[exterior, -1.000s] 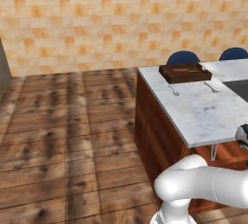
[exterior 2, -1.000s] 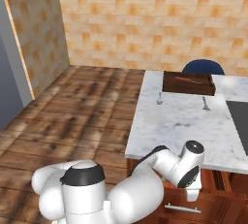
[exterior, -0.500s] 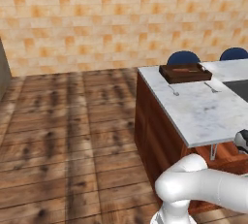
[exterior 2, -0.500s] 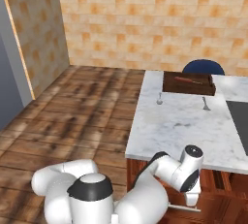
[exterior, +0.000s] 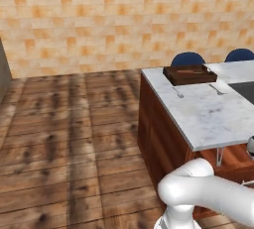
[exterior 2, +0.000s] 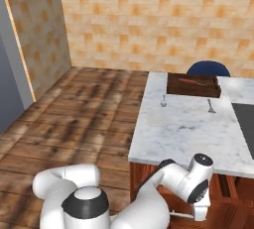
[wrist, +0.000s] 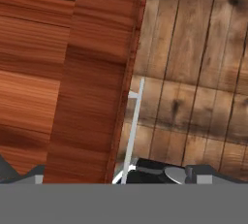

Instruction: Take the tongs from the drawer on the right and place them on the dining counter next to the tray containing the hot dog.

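Gripper (exterior 2: 199, 212), jaws spread wide and empty, hung low below the counter (exterior 2: 183, 124) edge, pointing down beside the drawer (wrist: 82, 97). In the hand view the drawer's reddish front filled the left, its silver handle (wrist: 133, 126) stood just right of that front, and one dark fingertip (wrist: 152, 169) lay just right of the handle's near end. The drawer's lighter inside showed under the counter edge in the left base view, so it looked at least partly open; the tongs could not be made out. On the counter the tray (exterior 2: 193, 85) sat at the far end, the hot dog (exterior 2: 194, 81) inside it, with two small utensils (exterior 2: 163, 101) just in front of the tray.

Judged step: working the drawer by its handle. To do it well, the bar should sit between the fingers, squarely across them, before closing, and any pull should run straight out from the front.

Against the earlier frames, the wrist had sunk lower below the counter edge, and the jaws stayed wide; the counter items had not shifted.
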Available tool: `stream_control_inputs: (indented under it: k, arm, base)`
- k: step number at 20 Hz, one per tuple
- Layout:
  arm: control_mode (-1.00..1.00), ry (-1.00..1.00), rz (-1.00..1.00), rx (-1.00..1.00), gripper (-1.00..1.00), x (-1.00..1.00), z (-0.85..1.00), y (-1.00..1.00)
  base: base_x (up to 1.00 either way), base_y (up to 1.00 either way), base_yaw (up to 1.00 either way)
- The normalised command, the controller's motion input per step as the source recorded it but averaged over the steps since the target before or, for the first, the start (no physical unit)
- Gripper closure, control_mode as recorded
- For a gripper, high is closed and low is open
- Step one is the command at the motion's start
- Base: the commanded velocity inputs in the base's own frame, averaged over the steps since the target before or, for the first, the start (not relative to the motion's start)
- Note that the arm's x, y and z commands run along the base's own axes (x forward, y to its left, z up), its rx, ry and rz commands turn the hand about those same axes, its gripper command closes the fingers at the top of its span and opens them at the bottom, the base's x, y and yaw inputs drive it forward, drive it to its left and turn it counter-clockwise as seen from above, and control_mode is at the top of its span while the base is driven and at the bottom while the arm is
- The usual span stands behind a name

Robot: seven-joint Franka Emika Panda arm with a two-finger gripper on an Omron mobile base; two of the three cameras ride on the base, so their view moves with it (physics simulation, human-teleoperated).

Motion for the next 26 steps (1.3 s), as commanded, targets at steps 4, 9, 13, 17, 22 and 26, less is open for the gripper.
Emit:
stream_control_inputs:
  k: [4, 9, 13, 17, 22, 26]
  arm:
    - [-1.00, 0.02, 0.00, 0.00, -1.00, -1.00, -0.11, -0.07]
    - [-1.00, 0.03, 0.00, 0.00, -1.00, -0.90, -0.06, -0.04]
    - [-1.00, 0.07, 0.00, 0.00, -1.00, -0.63, 0.00, -0.01]
    - [-1.00, 0.05, 0.00, 0.00, -1.00, -0.61, 0.00, -0.03]
    - [-1.00, 0.01, 0.00, 0.00, -1.00, -0.64, 0.00, -0.10]
    - [-1.00, 0.00, 0.00, 0.00, -1.00, -0.12, 0.00, -0.01]
  base:
    - [0.00, 0.00, 0.00]
    - [0.00, 0.00, 0.00]
    - [0.00, 0.00, 0.00]
    - [0.00, 0.00, 0.00]
    - [0.00, 0.00, 0.00]
    - [0.00, 0.00, 0.00]
